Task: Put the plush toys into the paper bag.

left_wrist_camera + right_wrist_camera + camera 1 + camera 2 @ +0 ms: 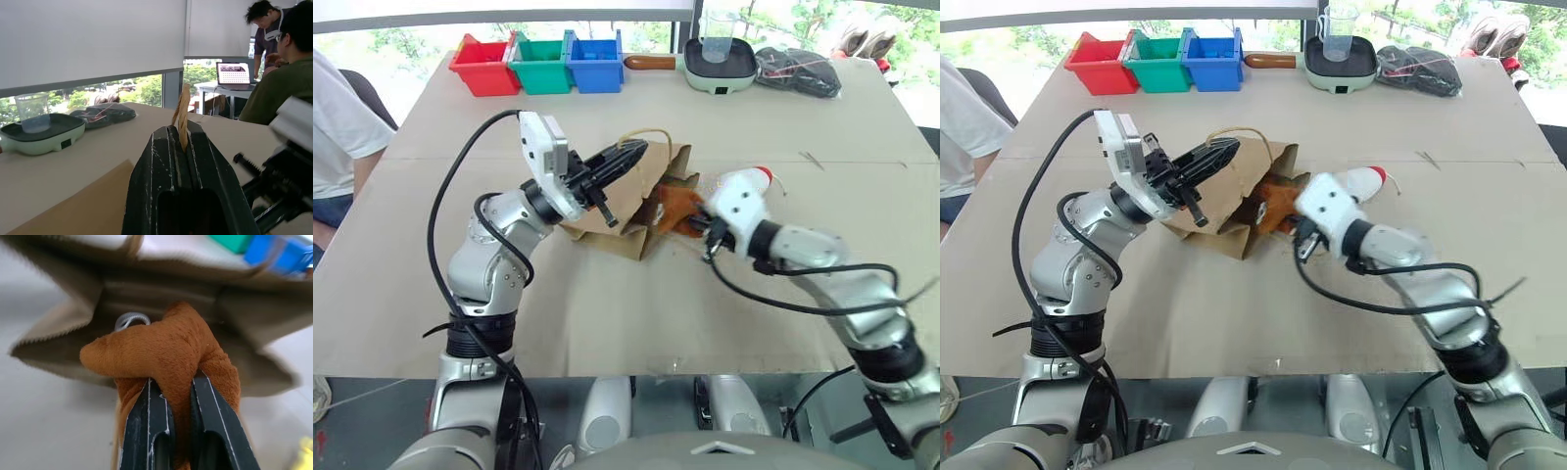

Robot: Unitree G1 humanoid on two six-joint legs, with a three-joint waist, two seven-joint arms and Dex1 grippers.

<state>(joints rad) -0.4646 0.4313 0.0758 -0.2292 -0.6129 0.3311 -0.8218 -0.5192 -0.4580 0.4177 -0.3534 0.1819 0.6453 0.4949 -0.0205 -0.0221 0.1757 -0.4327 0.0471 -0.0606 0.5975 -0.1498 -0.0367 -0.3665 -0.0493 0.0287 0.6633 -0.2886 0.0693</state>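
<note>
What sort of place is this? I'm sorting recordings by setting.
Probably an office or lab test room: a large table by windows, a person at a laptop, and sorting bins laid out.

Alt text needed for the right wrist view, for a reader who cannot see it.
The right gripper pinches the brown plush toy between its black fingers, right at the open mouth of the paper bag. A grey loop shows inside, behind the toy.

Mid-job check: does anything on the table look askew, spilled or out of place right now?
Nothing is spilled. The paper bag lies crumpled on its side rather than upright, its mouth lifted by the left end effector pinching a handle. The white plush toy lies on the table behind the right end effector, which grips the brown plush toy.
</note>
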